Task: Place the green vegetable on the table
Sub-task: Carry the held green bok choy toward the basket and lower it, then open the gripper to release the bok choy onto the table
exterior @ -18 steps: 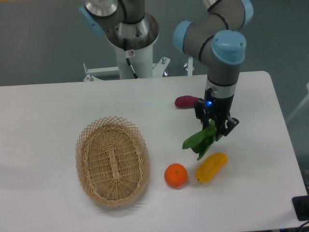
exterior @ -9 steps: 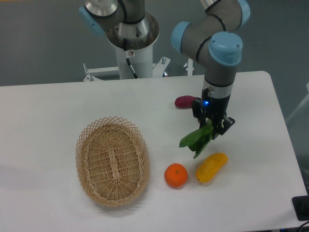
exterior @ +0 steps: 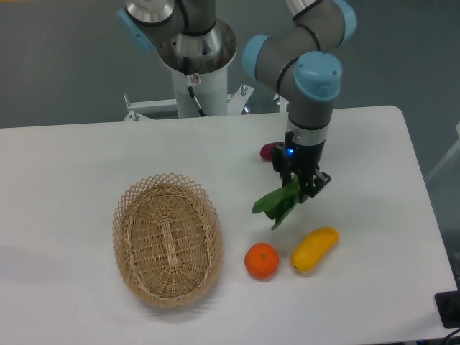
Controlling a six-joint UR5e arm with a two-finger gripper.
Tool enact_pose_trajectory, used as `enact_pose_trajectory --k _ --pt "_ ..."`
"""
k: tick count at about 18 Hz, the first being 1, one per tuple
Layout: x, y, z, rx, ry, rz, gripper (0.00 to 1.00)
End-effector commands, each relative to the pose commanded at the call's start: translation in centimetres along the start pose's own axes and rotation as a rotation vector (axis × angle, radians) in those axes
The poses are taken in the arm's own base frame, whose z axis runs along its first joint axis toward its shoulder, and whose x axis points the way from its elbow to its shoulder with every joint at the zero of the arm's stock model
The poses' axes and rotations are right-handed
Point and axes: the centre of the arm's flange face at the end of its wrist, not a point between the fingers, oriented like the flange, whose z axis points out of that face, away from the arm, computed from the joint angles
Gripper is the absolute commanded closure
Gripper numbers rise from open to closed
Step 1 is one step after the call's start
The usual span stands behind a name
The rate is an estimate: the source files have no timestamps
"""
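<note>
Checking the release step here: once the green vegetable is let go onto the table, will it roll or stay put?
The green vegetable looks flat and leafy, so it probably settles rather than rolls. Its leaves hang below the gripper, suggesting it is light and somewhat floppy. Unlike the round orange, it should stay where it lands on the table.

The hand [exterior: 301,184] covers the stem end of the green vegetable [exterior: 276,203], so only the dark leaves show, and the leaf tips hang clear of the tabletop [exterior: 86,158]. The arm hides most of the purple-red vegetable [exterior: 269,151] at the far side; only its left end peeks out. The tabletop is cut off at the left and near edges of the picture. At the near right corner a dark object [exterior: 448,309] runs out of frame and cannot be identified.
</note>
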Motion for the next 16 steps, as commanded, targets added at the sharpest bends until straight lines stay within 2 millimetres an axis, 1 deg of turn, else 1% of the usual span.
enact_pose_trajectory --k 2,3,5,7,10,11,12,14,15,16 --pt "1.0 -0.8 1.1 -0.026 0.026 0.066 0.47" --pt "1.2 -1.2 1.2 -0.036 0.029 0.076 0.47" --pt "2.3 -1.9 2.8 -0.054 0.065 0.09 0.47" --pt "3.2 -1.8 3.6 -0.069 0.089 0.091 0.47" --pt "4.2 -1.6 4.4 -0.073 0.112 0.089 0.47" --pt "4.0 -1.6 4.1 -0.074 0.105 0.081 0.45" --pt "3.7 -1.8 4.0 -0.074 0.101 0.081 0.39" --pt "3.7 -1.8 4.0 -0.074 0.101 0.081 0.19" --pt "3.5 -1.8 3.8 -0.074 0.093 0.082 0.01" --pt "3.5 -1.8 3.7 -0.074 0.09 0.082 0.0"
